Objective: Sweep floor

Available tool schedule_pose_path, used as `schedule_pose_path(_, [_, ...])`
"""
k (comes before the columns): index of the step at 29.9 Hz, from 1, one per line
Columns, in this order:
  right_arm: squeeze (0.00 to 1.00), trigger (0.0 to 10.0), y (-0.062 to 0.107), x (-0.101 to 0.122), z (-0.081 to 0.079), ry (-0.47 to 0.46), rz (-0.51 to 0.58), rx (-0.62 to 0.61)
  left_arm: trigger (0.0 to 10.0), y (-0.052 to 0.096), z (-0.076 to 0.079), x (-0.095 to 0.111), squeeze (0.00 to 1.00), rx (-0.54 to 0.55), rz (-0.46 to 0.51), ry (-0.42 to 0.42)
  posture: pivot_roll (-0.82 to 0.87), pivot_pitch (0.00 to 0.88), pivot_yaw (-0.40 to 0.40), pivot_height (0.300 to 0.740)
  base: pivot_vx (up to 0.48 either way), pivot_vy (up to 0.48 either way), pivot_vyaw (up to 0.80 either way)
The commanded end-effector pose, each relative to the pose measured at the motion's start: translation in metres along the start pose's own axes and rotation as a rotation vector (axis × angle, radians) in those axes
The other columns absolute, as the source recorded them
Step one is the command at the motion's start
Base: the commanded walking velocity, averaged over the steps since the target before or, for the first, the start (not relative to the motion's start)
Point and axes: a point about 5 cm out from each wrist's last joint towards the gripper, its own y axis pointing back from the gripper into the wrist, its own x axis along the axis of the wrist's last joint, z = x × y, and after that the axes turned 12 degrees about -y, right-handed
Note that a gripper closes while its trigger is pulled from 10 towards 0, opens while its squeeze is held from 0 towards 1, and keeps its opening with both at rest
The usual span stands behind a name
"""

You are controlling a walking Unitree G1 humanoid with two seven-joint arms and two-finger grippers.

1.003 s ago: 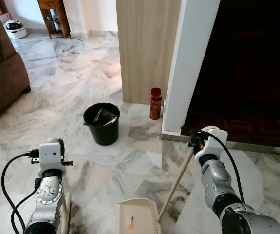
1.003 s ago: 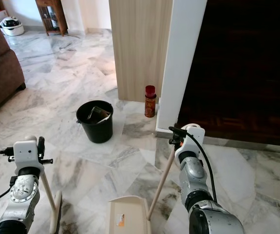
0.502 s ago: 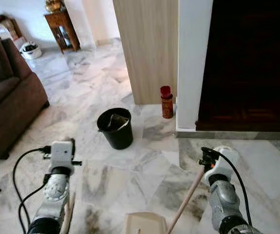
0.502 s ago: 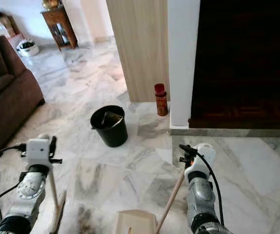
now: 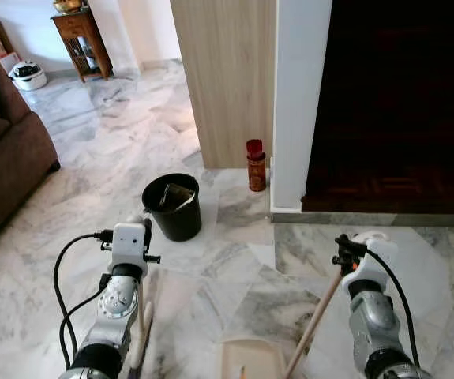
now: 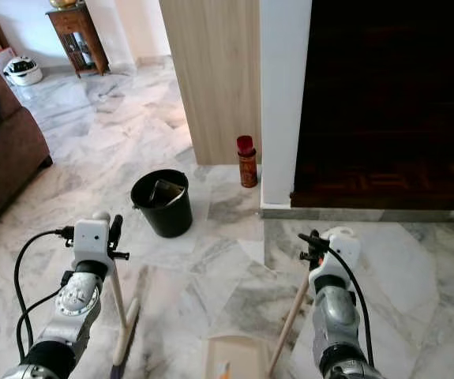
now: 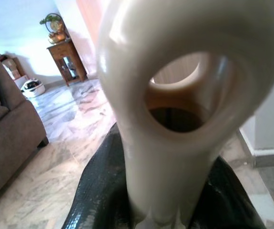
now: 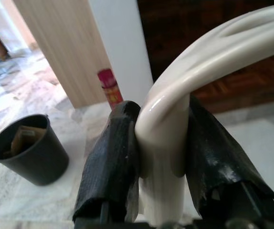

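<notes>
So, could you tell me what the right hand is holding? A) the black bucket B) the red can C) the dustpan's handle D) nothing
C: the right hand is shut on the cream handle that runs down to the dustpan on the floor.

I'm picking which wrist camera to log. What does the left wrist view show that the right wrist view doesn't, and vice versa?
Left wrist view: brown sofa, wooden side table. Right wrist view: red can, black bucket. Both: marble floor, and a clamped cream handle: broom handle in the left gripper, dustpan handle in the right gripper.
</notes>
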Motion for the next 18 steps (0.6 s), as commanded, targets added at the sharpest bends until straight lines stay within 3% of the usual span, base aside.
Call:
schedule_pose_path(1, [0.0,10.0,-0.004,0.002,-0.012,-0.031,0.011,0.021,10.0,-0.005,-0.009,0.007,0.0,0.02,0.051,-0.033,0.02,0.0,0.093,0.74,0.0,0.0,0.0])
schedule_pose_path(18, [0.0,10.0,-0.008,0.003,-0.033,-0.043,0.026,0.077,10.0,-0.002,-0.021,0.003,0.0,0.086,0.044,-0.026,0.05,0.0,0.061,0.74,0.0,0.0,0.0])
